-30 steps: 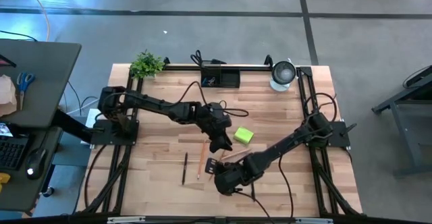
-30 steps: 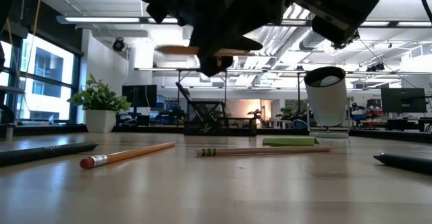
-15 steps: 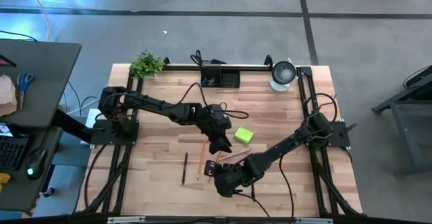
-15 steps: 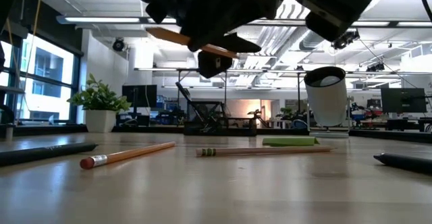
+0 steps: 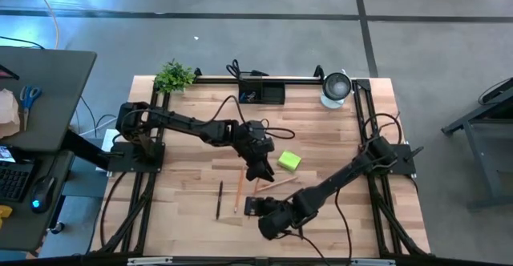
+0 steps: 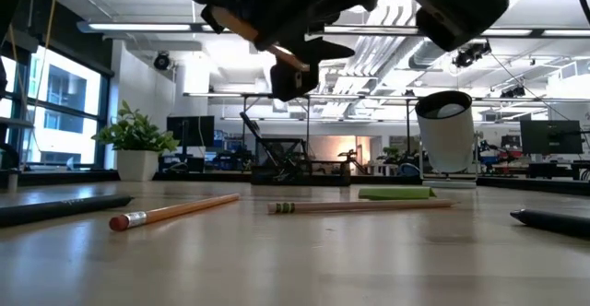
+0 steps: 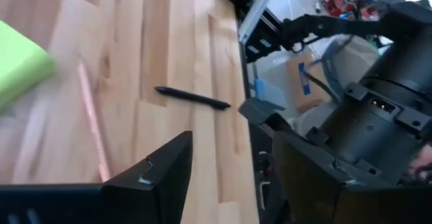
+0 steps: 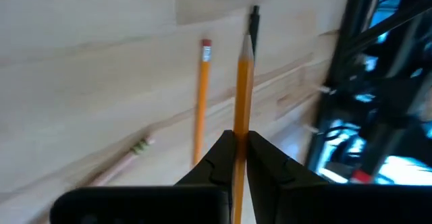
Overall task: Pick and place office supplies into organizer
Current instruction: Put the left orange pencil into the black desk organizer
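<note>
My right gripper (image 8: 239, 150) hovers near the table's near edge (image 5: 255, 207), shut on an orange pencil (image 8: 241, 96). That pencil shows slanted and clear of the table in the low view (image 6: 263, 41). My left gripper (image 7: 229, 183) is open above mid-table (image 5: 258, 170), beside the lime-green sticky-note pad (image 5: 288, 161). A second orange pencil (image 5: 238, 190), a wooden pencil (image 5: 276, 184) and a black pen (image 5: 219, 199) lie flat on the table. The black organizer (image 5: 263, 94) stands at the far edge. My right gripper pinches the orange pencil's shaft (image 8: 240, 137) between its two fingers. The pencil runs along the fingers, and its sharpened tip (image 8: 247, 40) sticks out ahead of them. It is lifted clear of the table and tilted.
A white desk lamp stands at the far right corner and a small potted plant (image 5: 173, 76) at the far left. Another black pen (image 7: 192, 97) lies near the right arm. Cables run by the organizer. Bare wood shows on the table's left and right sides.
My right gripper has moved a little toward the near edge, still shut on the pencil. In the low view the held pencil has gone from level to steeply slanted, one end rising. The things on the table have kept still.
</note>
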Robot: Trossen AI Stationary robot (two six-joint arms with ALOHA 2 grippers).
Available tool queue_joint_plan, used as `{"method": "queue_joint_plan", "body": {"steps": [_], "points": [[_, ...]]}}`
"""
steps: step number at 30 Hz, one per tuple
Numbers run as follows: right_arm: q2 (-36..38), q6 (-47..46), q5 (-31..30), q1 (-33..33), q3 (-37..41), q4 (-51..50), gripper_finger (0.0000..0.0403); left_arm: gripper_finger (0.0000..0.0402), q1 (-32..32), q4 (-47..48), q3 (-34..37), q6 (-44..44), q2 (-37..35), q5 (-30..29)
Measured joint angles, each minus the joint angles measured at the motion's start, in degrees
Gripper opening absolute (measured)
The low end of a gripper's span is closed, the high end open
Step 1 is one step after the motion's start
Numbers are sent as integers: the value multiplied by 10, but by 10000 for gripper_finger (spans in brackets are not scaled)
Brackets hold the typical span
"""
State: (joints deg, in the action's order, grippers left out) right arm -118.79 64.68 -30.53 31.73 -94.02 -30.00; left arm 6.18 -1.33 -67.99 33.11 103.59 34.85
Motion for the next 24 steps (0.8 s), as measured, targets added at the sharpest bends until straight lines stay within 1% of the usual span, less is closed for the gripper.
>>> {"method": "queue_joint_plan", "body": {"steps": [5,7,9,13,14,17,18,21,24], "points": [[-6,45,-26,6,0,1,11,195,-2,-8,0,2,-12,15],[-6,47,-30,9,0,-2,11,195,-2,-30,-1,4,-13,19],[-6,48,-37,9,0,0,11,195,-2,-25,0,11,-15,37],[-6,43,-54,13,0,3,11,196,-2,-11,0,6,-18,31],[-6,39,-53,14,0,3,11,196,-4,-4,0,4,-18,25],[-6,28,-44,17,0,3,11,196,-11,15,0,-20,-18,-30],[-6,26,-44,18,0,3,11,196,-15,21,0,-27,-18,-40],[-6,26,-47,21,0,3,11,196,-18,19,0,-29,-18,-57],[-6,36,-47,21,0,9,11,196,-22,3,0,-21,-18,-58]]}}
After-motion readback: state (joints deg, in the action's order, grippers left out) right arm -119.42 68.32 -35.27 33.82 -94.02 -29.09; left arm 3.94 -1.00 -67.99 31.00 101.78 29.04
